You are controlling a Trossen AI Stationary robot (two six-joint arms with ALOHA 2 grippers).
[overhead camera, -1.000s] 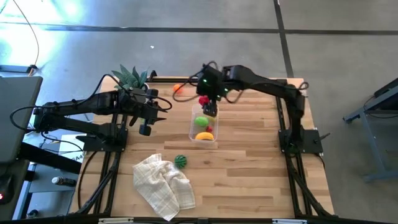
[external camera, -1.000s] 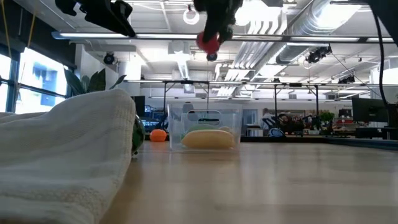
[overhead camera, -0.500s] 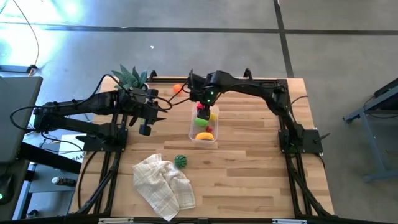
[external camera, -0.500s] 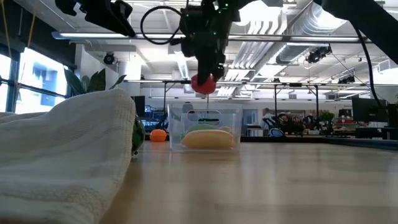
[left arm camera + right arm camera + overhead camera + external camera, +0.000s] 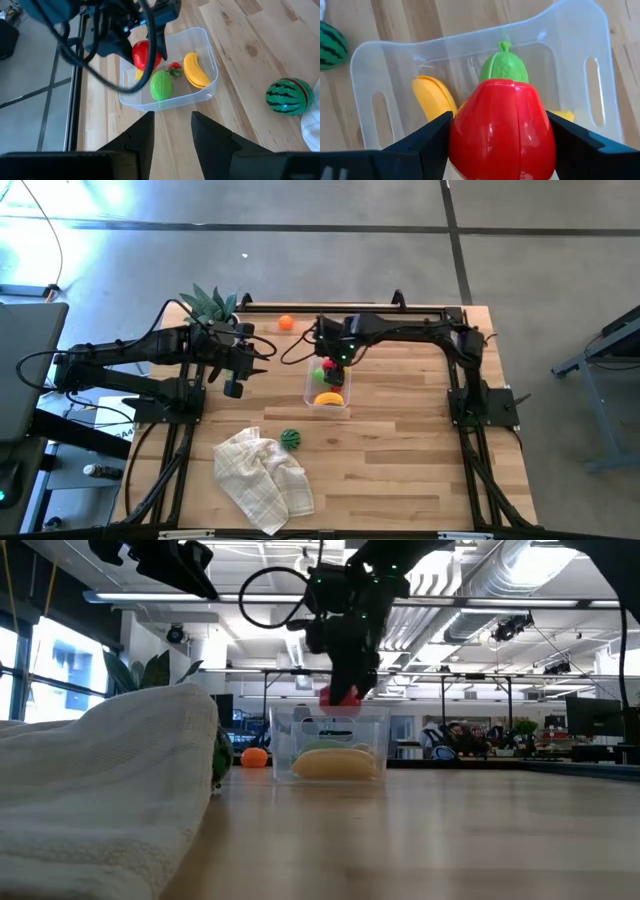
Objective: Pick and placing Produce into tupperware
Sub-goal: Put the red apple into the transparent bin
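The tupperware point(image 5: 310, 388) is a clear tub at the table's middle. It holds a yellow banana point(image 5: 195, 70), a green piece point(image 5: 161, 86) and a small red piece point(image 5: 174, 69). My right gripper point(image 5: 328, 360) hangs just over the tub, shut on a larger red piece point(image 5: 502, 125). A striped green melon point(image 5: 290, 439) rests on the table near the cloth, and an orange ball point(image 5: 286, 323) lies at the far edge. My left gripper point(image 5: 172, 125) waits open, high over the table's left side. My right gripper pinches the red piece's two opposite sides point(image 5: 457, 127) between its two fingers point(image 5: 432, 137). The fingers come from above, pointing steeply down. The piece is lifted clear, just above the tub's rim point(image 5: 330, 710), over the green piece and banana.
A crumpled white checked cloth point(image 5: 265, 478) lies at the near left and fills the low view's left side. A spiky green plant point(image 5: 210, 305) stands at the far left corner. Bare wood stretches to the tub's right and near side.
My right gripper has come down with the red piece, from high over the table to just above the tub's rim. It has tipped to point more steeply down. Its hold on the piece is unchanged.
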